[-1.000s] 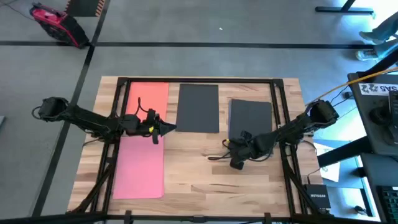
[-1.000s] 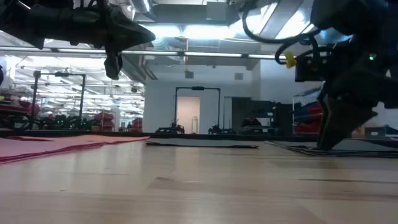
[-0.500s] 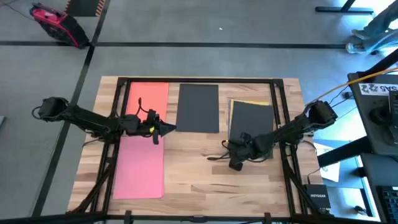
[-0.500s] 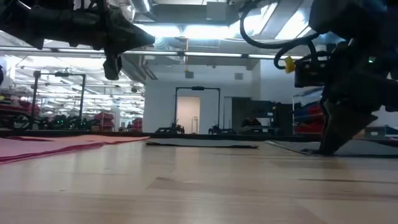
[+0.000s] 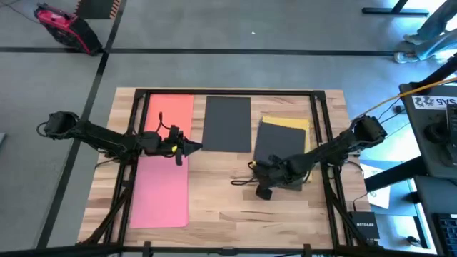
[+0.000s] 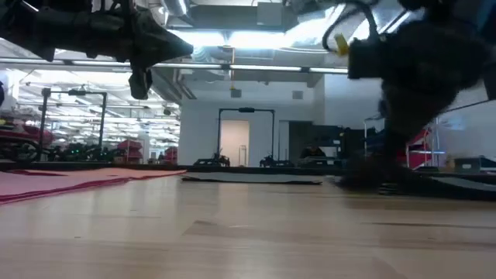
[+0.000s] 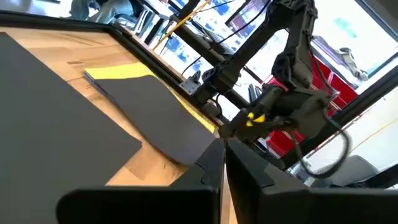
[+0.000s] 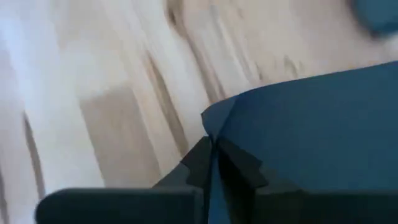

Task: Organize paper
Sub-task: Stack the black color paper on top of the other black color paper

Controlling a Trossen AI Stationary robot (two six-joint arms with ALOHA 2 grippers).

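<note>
An orange sheet (image 5: 168,111) and a pink sheet (image 5: 163,190) lie flat along the table's left side, and a black sheet (image 5: 228,123) lies at the middle far side. At the right, a dark blue-grey sheet (image 5: 280,148) lies askew on a yellow sheet (image 5: 294,124), whose far and right margins show. My right gripper (image 5: 263,188) is shut on the dark sheet at its near left corner. Above the seam between the orange and pink sheets, my left gripper (image 5: 188,148) hovers shut and holds nothing. My right gripper pinches the dark sheet's near left corner (image 8: 215,123) between its two fingertips (image 8: 200,157). It comes from the right side, slanting down. The rest of the sheet lies on the yellow sheet and the tabletop (image 5: 221,207).
Dark frame rails (image 5: 323,135) run along the table's left and right sides. My right gripper's own cable loops beside it. Bare wood spreads across the near middle of the table.
My right gripper has moved toward the table's left and near edges, dragging the dark sheet with it. The sheet has slid and turned a little, and the yellow sheet beneath now shows at its far and right margins.
</note>
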